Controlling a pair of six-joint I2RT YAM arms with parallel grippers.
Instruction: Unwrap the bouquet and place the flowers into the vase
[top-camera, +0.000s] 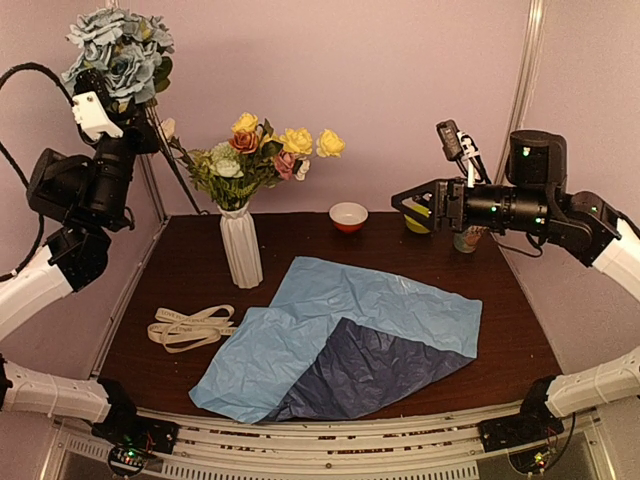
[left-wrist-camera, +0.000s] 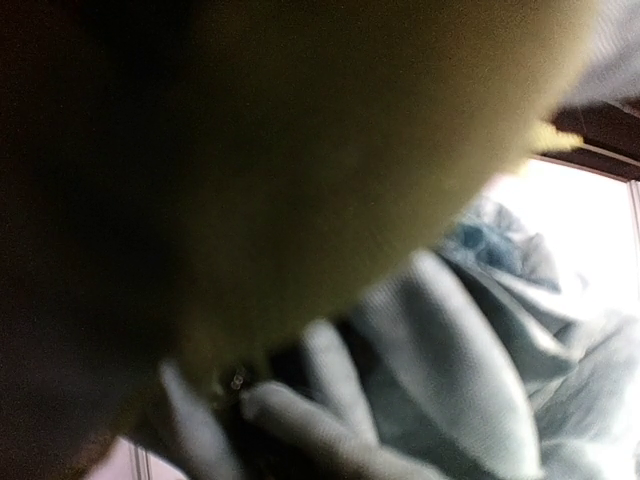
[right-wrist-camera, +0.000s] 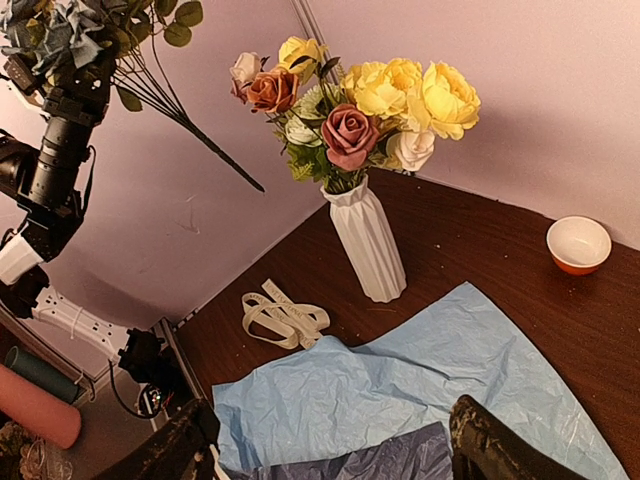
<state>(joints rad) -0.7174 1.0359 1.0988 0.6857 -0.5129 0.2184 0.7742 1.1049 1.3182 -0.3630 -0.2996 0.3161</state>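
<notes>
- The left hand (top-camera: 120, 100) is raised high at the far left, pinched on the stems of the dusty blue cluster (top-camera: 118, 50). The stem ends slant down towards the vase.
- The right hand (top-camera: 405, 205) hovers above the desk (top-camera: 500, 330) at the right, fingers spread wide with nothing between them.
- The vase (top-camera: 242, 250) stands upright at the back left, holding the yellow, pink, orange and white flowers (top-camera: 270, 150).
- The blue wrapping paper (top-camera: 350, 320) lies spread flat, one dark corner folded over.
- The cream ribbon (top-camera: 190, 327) lies loose just left of the paper.
- A small bowl (top-camera: 348, 216) sits behind.
</notes>
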